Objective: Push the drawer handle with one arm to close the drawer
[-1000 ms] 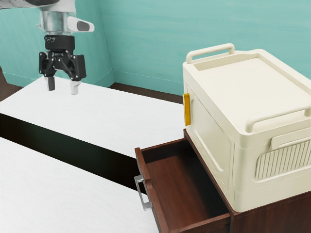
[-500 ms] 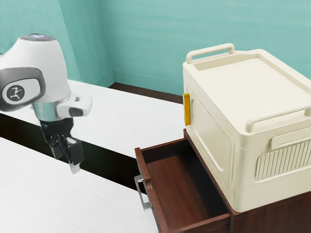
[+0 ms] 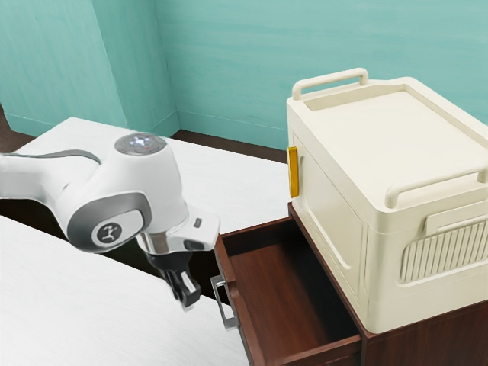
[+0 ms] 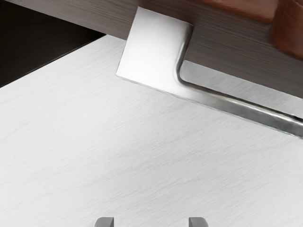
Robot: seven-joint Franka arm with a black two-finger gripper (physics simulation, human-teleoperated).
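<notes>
In the exterior view, my gripper (image 3: 188,299) hangs low, just left of the metal drawer handle (image 3: 230,323), with a small gap between them. The wooden drawer (image 3: 282,293) is pulled out of its dark cabinet, and its inside shows. From the wrist view, the silver handle (image 4: 154,52) stands off the drawer's front (image 4: 236,52), ahead of my gripper (image 4: 151,222). Its two fingertips are spread apart there, with nothing held between them.
A cream box-shaped appliance (image 3: 404,137) with rails and a yellow handle (image 3: 293,172) sits on the cabinet (image 3: 427,343). White surfaces (image 3: 91,305) lie under the arm, a dark gap running between them. A teal wall (image 3: 305,53) stands behind.
My arm has come down and across toward the exterior view's right, bringing the gripper from the upper left to beside the handle. The drawer stands where it was.
</notes>
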